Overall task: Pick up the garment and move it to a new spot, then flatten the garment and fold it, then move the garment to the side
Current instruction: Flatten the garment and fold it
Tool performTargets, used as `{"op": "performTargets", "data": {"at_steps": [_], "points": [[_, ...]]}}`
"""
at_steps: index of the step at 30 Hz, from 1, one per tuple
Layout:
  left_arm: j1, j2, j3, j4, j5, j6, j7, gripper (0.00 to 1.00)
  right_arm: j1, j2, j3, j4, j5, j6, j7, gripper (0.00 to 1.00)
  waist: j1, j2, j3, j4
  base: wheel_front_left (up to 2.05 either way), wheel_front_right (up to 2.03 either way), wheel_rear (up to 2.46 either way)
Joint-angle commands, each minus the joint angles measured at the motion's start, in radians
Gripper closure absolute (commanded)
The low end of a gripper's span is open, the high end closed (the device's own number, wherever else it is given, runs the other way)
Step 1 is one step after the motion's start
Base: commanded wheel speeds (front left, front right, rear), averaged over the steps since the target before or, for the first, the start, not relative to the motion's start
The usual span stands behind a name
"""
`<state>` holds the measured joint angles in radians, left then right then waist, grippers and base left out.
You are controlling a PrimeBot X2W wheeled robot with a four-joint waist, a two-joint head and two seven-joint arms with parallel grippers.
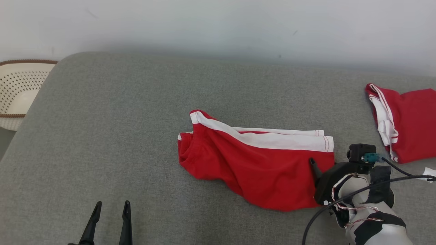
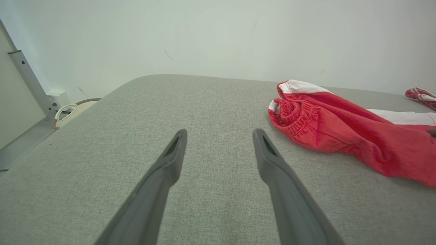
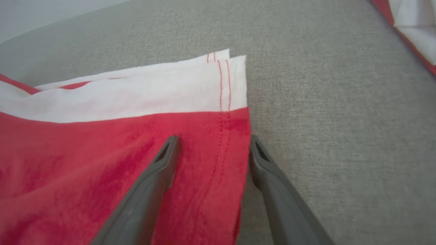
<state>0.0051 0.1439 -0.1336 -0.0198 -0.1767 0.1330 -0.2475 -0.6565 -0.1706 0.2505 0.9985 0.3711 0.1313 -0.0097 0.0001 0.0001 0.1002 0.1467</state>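
Right wrist view: stitching (image 3: 224,85) on garment (image 3: 85,160)

From the head we look down and forward across the grey cushion (image 1: 102,136) toward the pale wall (image 1: 218,27); at the left wrist we sit low, just above the cushion, facing along it with the red shorts (image 2: 340,143) off to our right; at the right wrist we hang close over the shorts' hemmed end; all three views share those shorts.
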Motion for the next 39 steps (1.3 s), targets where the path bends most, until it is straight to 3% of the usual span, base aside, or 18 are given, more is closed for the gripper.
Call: {"op": "performTargets", "data": {"at_steps": [1,4,5,7,14,24,31,39], "points": [[-0.01,0.0,0.001,0.005,-0.004,-0.002,-0.007,0.0,-0.013,0.006,0.011,0.021,0.013,-0.001,-0.001,0.0,-0.0001,-0.0001,0.012,0.01,0.0,0.0,0.0],[-0.017,0.001,0.002,0.012,-0.004,-0.004,-0.008,0.0,-0.025,0.018,0.032,0.058,0.033,-0.001,0.001,0.0,-0.0001,-0.0001,0.017,0.013,0.0,0.0,0.0],[-0.022,0.001,0.001,0.016,-0.004,-0.006,-0.01,0.0,-0.033,0.027,0.044,0.071,0.057,-0.001,-0.009,0.51,-0.0001,-0.0001,0.02,0.016,0.0,0.0,0.0],[-0.027,0.001,0.0,0.02,-0.005,-0.005,-0.011,0.0,-0.039,0.024,0.058,0.076,0.075,-0.001,-0.029,1.0,-0.0001,-0.0001,0.021,0.018,0.0,0.0,0.0],[-0.019,0.003,0.004,0.031,-0.008,0.003,-0.014,0.0,-0.04,-0.009,0.11,0.074,0.139,-0.001,-0.088,1.0,-0.0001,-0.0001,0.006,0.01,0.0,0.0,0.0],[0.001,0.003,0.001,0.032,-0.014,0.007,-0.016,0.0,-0.002,-0.09,0.206,0.019,0.221,-0.001,-0.089,1.0,-0.0001,-0.0001,-0.036,-0.023,0.0,0.0,0.0],[0.017,0.0,-0.003,0.028,-0.018,0.009,-0.017,0.0,0.005,-0.128,0.277,-0.093,0.304,-0.001,-0.07,1.0,-0.0001,-0.0001,-0.048,-0.04,0.0,0.0,0.0],[0.017,-0.004,-0.017,0.029,-0.022,0.005,-0.018,0.0,0.01,-0.121,0.352,-0.282,0.464,-0.001,-0.013,1.0,-0.0001,-0.0001,-0.059,-0.027,0.0,0.0,0.0]]}}
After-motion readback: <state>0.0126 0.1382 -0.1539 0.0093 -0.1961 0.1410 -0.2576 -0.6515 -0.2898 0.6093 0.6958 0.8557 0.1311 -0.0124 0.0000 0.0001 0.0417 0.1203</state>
